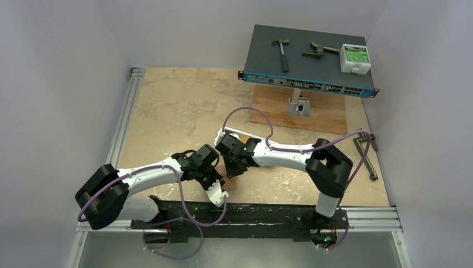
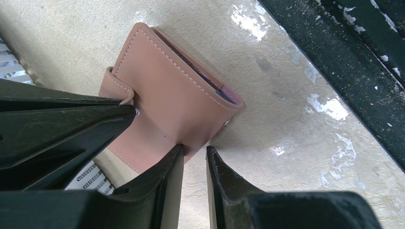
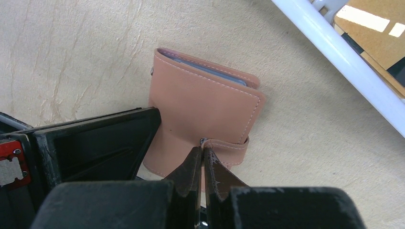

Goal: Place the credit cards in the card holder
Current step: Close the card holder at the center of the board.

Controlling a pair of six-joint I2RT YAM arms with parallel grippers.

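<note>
The card holder [image 3: 205, 109] is seen lying flat on the counter [image 3: 71, 57], close to its near edge and about midway along, with thin edges of the credit cards [image 3: 205, 68] showing at its open side. The right tool [image 3: 202, 151] is closed tight on the end of the strap, and its tips are set right at the snap button. The left tool [image 2: 195, 149] is parted only a little, with nothing seen in the gap, and one fingertip is laid against a side edge of the holder. So the holder is braced, gripped only by the strap, and trouble can be expected there. If the press on the snap is made at a slant, the holder may be skidded or spun across the counter. The closed tips may be slid off the strap, the snap may be left unfastened, and the cards may be worked out through the open side.
</note>
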